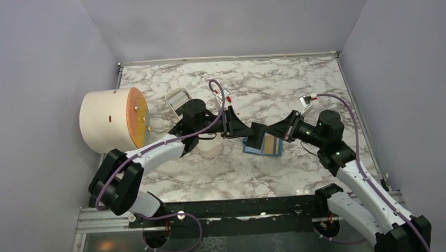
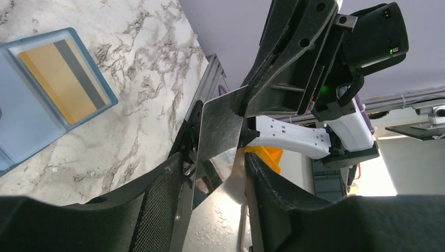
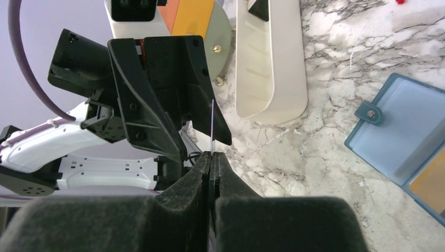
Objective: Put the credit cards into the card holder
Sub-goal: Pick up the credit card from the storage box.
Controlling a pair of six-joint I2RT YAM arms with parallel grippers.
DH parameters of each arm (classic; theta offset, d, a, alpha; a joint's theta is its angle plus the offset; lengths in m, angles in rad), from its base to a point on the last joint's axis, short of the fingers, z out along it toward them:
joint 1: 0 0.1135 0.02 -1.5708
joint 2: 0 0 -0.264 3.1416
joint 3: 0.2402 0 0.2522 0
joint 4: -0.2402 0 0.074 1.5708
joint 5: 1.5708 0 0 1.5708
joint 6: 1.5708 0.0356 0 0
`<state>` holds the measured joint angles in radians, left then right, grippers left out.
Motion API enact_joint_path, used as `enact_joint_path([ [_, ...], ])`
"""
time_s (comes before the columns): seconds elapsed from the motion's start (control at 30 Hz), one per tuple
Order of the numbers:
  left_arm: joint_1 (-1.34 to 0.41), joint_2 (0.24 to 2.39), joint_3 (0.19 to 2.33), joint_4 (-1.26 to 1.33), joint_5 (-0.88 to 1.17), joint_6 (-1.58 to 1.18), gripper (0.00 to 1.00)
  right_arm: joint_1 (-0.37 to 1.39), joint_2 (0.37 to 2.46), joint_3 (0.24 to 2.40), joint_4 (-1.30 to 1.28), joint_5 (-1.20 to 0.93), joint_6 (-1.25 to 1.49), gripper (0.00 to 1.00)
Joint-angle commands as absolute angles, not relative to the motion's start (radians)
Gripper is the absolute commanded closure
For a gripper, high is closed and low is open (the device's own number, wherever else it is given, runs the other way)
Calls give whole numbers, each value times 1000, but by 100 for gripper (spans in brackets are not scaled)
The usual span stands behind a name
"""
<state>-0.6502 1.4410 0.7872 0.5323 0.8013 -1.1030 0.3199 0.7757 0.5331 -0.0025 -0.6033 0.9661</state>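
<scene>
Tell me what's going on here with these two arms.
The arms are meeting in mid-air over a dark grey card. The right gripper is shut on one edge of it, while the left gripper has its jaws apart on either side of the card. The yellow-orange card already lies on the open card holder on the marble table. The grey one has not yet reached the holder.
</scene>
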Motion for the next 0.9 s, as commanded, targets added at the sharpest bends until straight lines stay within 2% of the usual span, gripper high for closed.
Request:
enact_joint_path([
  [0.0,-653,1444,760,557,756,-1048,49,324,779,552,-73,-523,870,99],
  [0.23,-656,1496,760,465,693,-937,46,322,905,617,-192,-422,706,99],
  [0.5,-685,1561,922,74,480,-634,48,319,1061,636,-157,-366,634,99],
  [0.87,-722,1744,1100,-79,398,-486,51,269,1235,644,-71,-370,602,99],
])
